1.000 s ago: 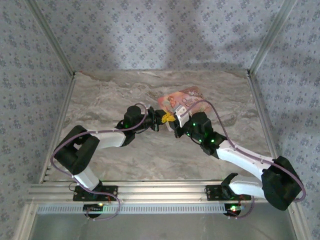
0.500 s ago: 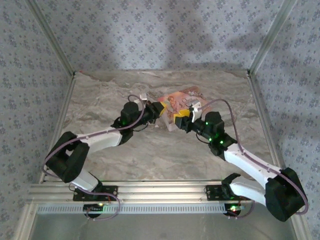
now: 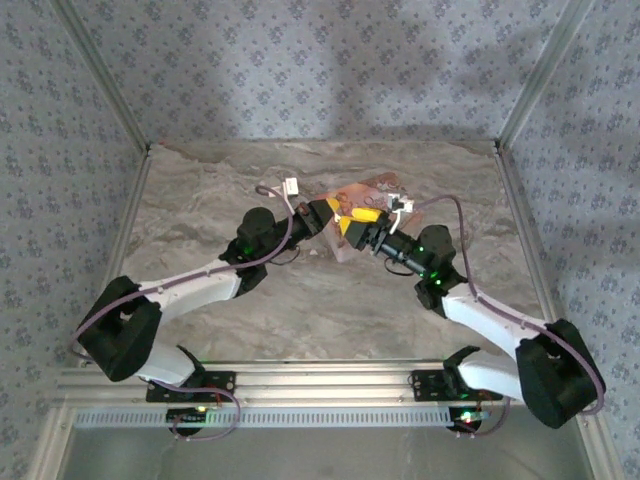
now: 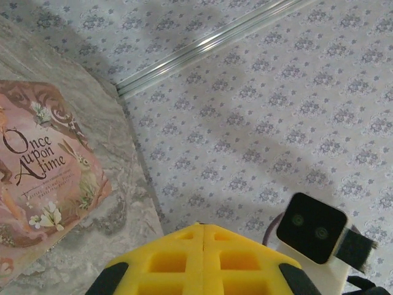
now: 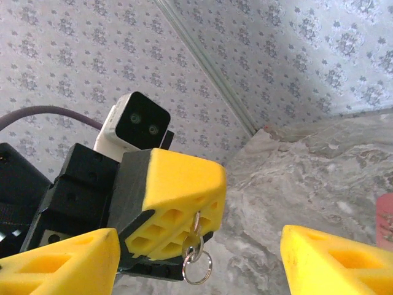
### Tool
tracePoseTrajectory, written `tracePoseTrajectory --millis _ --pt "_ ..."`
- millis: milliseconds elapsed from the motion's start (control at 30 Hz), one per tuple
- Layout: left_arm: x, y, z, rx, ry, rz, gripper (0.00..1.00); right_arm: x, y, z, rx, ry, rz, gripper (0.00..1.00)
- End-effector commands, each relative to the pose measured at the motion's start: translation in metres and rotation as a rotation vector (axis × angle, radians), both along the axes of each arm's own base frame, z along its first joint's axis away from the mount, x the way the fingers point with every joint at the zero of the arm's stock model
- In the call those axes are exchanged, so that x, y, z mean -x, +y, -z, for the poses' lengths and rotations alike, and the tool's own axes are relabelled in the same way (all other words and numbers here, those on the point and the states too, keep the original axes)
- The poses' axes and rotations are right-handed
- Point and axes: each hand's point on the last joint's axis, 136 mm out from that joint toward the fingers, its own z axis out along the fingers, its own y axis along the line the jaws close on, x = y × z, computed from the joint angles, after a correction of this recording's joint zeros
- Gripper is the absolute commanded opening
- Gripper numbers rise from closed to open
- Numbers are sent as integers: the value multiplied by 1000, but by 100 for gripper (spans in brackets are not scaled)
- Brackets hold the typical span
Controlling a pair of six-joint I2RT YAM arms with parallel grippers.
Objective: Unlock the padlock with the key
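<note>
- Right wrist view: right gripper jaws stand spread, one yellow finger at each lower corner of the frame.
- Between them, left gripper pads are pressed together, pinching the key; its ring hangs at lower centre.
- Top external view: both grippers meet at the pink box, upper centre of the table.
</note>
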Motion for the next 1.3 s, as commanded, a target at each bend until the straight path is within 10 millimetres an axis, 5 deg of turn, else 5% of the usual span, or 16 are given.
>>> tracePoseTrajectory --millis 0,633,1000,1067,1267 --pt "5 2 -28 48 -87 -7 0 1 4 -20 -90 4 -38 67" --pt "2 -1 -19 57 -35 -1 0 -6 19 -4 -76 76 -61 39" --pt "0 -3 -11 15 -16 0 1 -9 22 7 11 85 -53 0" --pt "0 2 -9 -16 -12 -10 23 -8 22 15 88 80 -46 0" --pt "-5 39 2 -218 68 -87 55 -2 17 35 455 -44 31 0"
